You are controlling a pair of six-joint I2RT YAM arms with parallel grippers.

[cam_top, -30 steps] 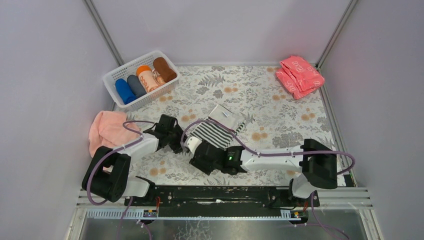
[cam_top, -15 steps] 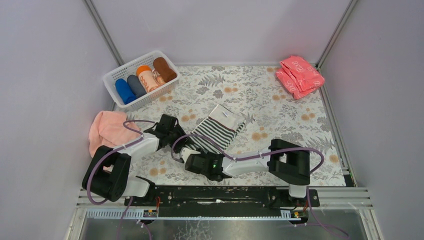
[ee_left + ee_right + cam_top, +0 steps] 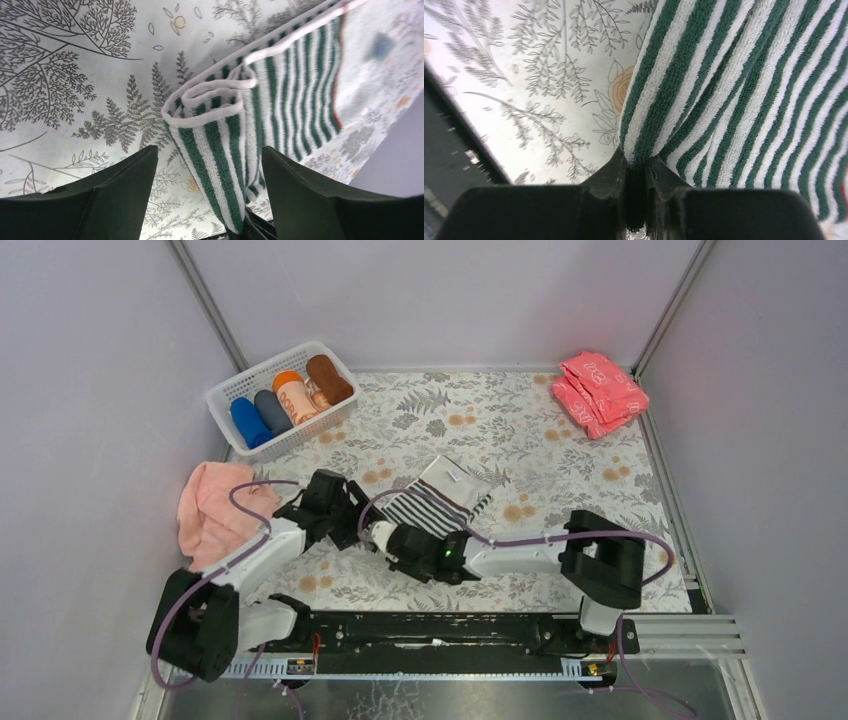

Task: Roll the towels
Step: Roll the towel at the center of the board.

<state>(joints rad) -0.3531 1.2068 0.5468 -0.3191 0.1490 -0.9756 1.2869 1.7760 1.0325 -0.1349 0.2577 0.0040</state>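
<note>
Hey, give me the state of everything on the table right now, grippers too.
striped towel: near end curled into a first turn, rest spread out.
left gripper: open, straddling the curled end.
right gripper: shut on the striped towel's near edge.
pale pink towel: crumpled, unrolled.
basket: holding rolled towels.
coral-red stack: folded.

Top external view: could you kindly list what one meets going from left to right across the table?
The pale pink towel → striped towel → stack of coral folded cloths. The basket overlaps the pink towel's span, so it is omitted.
</note>
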